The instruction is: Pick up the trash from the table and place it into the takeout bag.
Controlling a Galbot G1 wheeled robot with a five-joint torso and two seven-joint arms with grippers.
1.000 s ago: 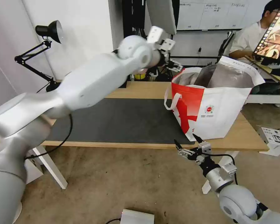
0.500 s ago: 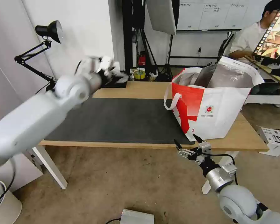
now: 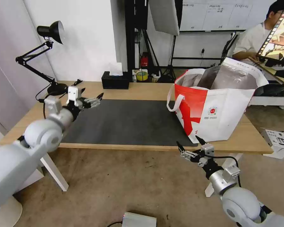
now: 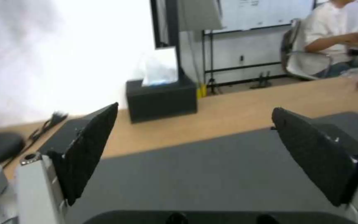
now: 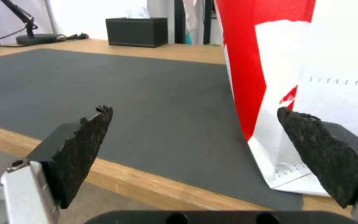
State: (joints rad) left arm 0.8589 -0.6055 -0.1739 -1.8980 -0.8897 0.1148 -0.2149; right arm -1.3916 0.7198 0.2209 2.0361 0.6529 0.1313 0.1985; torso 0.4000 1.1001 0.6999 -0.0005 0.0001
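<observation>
The takeout bag (image 3: pixel 221 110) stands open on the right part of the table (image 3: pixel 148 91), its near corner on the dark mat (image 3: pixel 123 121); its red panel (image 5: pixel 245 56) is close beside my right gripper. The trash is out of view. My left gripper (image 3: pixel 96 98) hovers open and empty over the mat's left edge, far from the bag; its fingers (image 4: pixel 88 149) spread wide, pointing toward the table's back edge. My right gripper (image 3: pixel 187 142) hangs open and empty just in front of the table's front edge, below the bag's near corner, with spread fingers (image 5: pixel 79 146).
A black tissue box (image 3: pixel 115 81) sits at the table's back edge. A desk lamp (image 3: pixel 50 30) with its base (image 3: pixel 56 89) stands at the back left. On the floor are a white box (image 3: pixel 278 140) and a silver unit (image 3: pixel 139 219).
My left arm has swung from high beside the bag's left rim, leftward and down, to the mat's left edge. The right arm and the bag have stayed put.
</observation>
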